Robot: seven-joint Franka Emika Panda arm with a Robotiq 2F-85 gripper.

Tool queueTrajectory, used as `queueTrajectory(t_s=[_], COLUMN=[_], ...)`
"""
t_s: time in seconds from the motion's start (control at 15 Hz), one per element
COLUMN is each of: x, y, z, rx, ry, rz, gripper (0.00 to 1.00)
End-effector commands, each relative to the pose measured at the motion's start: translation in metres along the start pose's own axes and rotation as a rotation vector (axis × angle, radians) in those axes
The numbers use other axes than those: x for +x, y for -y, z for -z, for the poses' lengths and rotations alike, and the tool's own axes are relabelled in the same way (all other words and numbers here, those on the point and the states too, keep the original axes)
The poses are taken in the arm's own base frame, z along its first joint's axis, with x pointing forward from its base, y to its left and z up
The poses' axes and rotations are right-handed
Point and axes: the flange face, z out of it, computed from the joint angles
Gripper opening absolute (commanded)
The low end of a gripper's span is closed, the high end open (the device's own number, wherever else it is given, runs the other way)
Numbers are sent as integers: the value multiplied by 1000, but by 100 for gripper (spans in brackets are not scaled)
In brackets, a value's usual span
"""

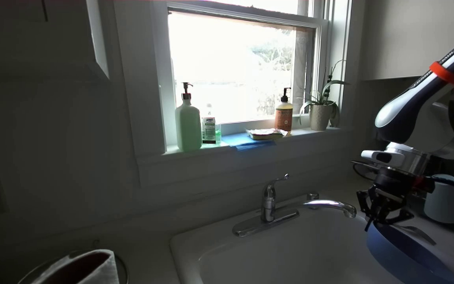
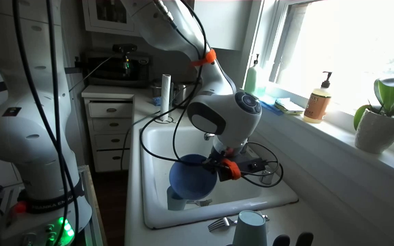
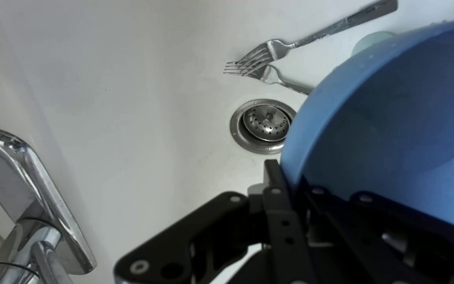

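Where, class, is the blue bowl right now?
In the wrist view, the blue bowl is on the right, immediately right of the sink drain, with its rim gripped by the tool.

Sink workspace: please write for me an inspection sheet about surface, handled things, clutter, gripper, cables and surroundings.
Surface: white sink with a drain strainer, set in a pale counter.
Job's things: blue bowl, tilted, over the sink.
Clutter: two forks overlapping in the sink, a pale cup near them; on the counter, another fork and an upturned cup.
Gripper: closed on the bowl's rim.
Cables: black cables hang in front of the arm and loop beside the gripper.
Surroundings: windowsill with pump bottles and a potted plant; metal faucet.
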Motion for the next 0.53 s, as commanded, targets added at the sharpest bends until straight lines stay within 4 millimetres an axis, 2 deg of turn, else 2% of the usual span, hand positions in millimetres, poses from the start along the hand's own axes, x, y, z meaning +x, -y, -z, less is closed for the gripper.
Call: queueTrajectory(t_s=[0.0,0.47], x=[5,6], y=[-16,-55], z=[11,37], rx=[20,83], ry=[56,249], rz=[-31,-5], gripper=[1,1])
